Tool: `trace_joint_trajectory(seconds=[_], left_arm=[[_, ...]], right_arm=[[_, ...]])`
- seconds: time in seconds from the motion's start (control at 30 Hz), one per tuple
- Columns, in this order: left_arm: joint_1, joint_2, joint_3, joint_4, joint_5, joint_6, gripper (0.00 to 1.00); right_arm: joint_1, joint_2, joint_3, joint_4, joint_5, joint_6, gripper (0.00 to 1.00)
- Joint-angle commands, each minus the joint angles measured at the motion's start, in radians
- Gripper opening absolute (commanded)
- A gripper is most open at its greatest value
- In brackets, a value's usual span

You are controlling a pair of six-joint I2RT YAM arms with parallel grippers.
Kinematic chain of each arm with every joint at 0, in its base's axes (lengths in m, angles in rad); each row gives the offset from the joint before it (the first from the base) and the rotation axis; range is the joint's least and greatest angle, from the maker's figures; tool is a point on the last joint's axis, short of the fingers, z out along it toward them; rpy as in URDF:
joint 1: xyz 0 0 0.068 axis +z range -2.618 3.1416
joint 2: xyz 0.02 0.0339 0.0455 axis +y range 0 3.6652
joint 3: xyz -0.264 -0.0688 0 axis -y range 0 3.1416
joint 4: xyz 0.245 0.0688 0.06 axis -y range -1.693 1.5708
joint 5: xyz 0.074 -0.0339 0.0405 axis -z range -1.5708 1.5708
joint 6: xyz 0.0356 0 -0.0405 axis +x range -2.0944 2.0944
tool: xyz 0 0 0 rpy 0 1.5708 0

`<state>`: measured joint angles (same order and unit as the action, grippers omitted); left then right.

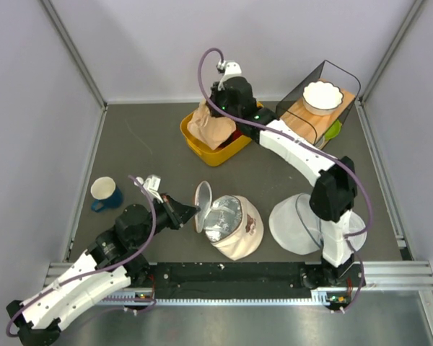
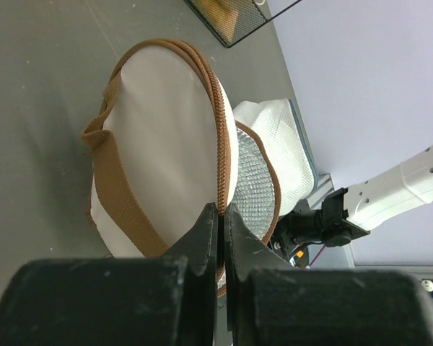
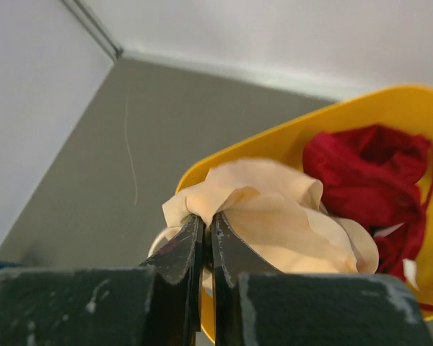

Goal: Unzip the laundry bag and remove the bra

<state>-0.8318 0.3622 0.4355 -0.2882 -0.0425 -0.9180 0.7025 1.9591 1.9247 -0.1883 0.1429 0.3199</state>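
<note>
Beige bra point(image 1: 211, 126) pinched in closed right gripper point(image 3: 206, 225), hanging over yellow tub point(image 1: 220, 154) | 12 o'clock of laundry bag point(image 1: 234, 229) | left gripper point(image 2: 221, 216) clamps its zipper rim | right arm nearer

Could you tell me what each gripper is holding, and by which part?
The left gripper pinches the laundry bag by its lid's zipper edge; the right gripper pinches the bra by a fold.
</note>
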Motion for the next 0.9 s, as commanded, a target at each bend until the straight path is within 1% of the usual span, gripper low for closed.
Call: trace_joint_trajectory(seconds=[0.0, 0.13, 0.17, 0.2, 0.23, 0.27, 0.3, 0.33, 0.4, 0.43, 0.5, 0.53, 0.6, 0.63, 0.67, 0.7, 0.73, 0.77, 0.8, 0.83, 0.87], left_arm=[[0.002, -0.006, 0.063, -0.058, -0.057, 0.001, 0.0], [0.0, 0.004, 0.063, -0.059, -0.048, -0.001, 0.0], [0.002, 0.004, 0.057, -0.048, -0.046, -0.002, 0.0], [0.002, 0.004, 0.054, -0.045, -0.045, -0.004, 0.0], [0.002, 0.003, 0.052, -0.04, -0.042, -0.007, 0.0], [0.002, 0.003, 0.048, -0.031, -0.042, -0.01, 0.0], [0.002, 0.003, 0.046, -0.029, -0.04, -0.012, 0.0], [0.0, 0.003, 0.046, -0.028, -0.04, -0.012, 0.0], [0.002, 0.012, 0.048, -0.032, -0.043, -0.013, 0.0], [0.0, 0.015, 0.051, -0.034, -0.048, -0.01, 0.0], [0.002, 0.032, 0.065, -0.043, -0.054, -0.002, 0.0], [0.0, 0.038, 0.068, -0.043, -0.056, 0.005, 0.0], [0.002, 0.053, 0.075, -0.034, -0.056, 0.011, 0.0], [0.0, 0.053, 0.075, -0.017, -0.054, 0.022, 0.0], [0.002, 0.061, 0.078, -0.011, -0.053, 0.027, 0.0], [0.0, 0.064, 0.078, -0.003, -0.048, 0.031, 0.0], [0.0, 0.069, 0.081, 0.006, -0.043, 0.045, 0.0], [0.002, 0.078, 0.091, 0.011, -0.04, 0.05, 0.0], [0.002, 0.083, 0.094, 0.017, -0.025, 0.056, 0.0], [0.0, 0.09, 0.098, 0.024, -0.014, 0.074, 0.0], [0.0, 0.101, 0.107, 0.047, -0.002, 0.082, 0.0]], right_arm=[[-0.006, 0.107, 0.042, 0.041, -0.109, 0.051, 0.0], [-0.008, 0.172, 0.045, 0.024, -0.12, 0.057, 0.0], [-0.012, 0.182, 0.049, 0.015, -0.118, 0.056, 0.05], [-0.012, 0.188, 0.053, 0.006, -0.118, 0.057, 0.14], [-0.014, 0.192, 0.054, 0.0, -0.124, 0.059, 0.4], [-0.015, 0.19, 0.054, -0.011, -0.126, 0.061, 0.5], [-0.02, 0.184, 0.053, -0.013, -0.131, 0.054, 0.57], [-0.018, 0.164, 0.05, -0.016, -0.135, 0.05, 0.67], [-0.018, 0.133, 0.036, -0.02, -0.137, 0.041, 0.74], [-0.018, 0.114, 0.028, -0.019, -0.137, 0.038, 0.8], [-0.02, 0.041, 0.001, -0.022, -0.138, 0.034, 0.84], [-0.018, 0.017, -0.015, -0.023, -0.138, 0.033, 0.88], [-0.02, -0.067, -0.058, -0.025, -0.14, 0.021, 0.9], [-0.021, -0.098, -0.075, -0.026, -0.19, 0.009, 0.93], [-0.018, -0.126, -0.114, -0.03, -0.203, -0.001, 0.94], [-0.017, -0.19, -0.139, -0.031, -0.204, -0.007, 0.95], [-0.017, -0.222, -0.17, -0.039, -0.194, -0.01, 0.97], [-0.018, -0.254, -0.24, -0.042, -0.18, -0.01, 0.97], [-0.018, -0.331, -0.278, -0.043, -0.16, -0.01, 0.98], [-0.018, -0.365, -0.318, -0.056, -0.114, -0.01, 0.98], [-0.018, -0.408, -0.392, -0.068, -0.086, -0.01, 0.98]])
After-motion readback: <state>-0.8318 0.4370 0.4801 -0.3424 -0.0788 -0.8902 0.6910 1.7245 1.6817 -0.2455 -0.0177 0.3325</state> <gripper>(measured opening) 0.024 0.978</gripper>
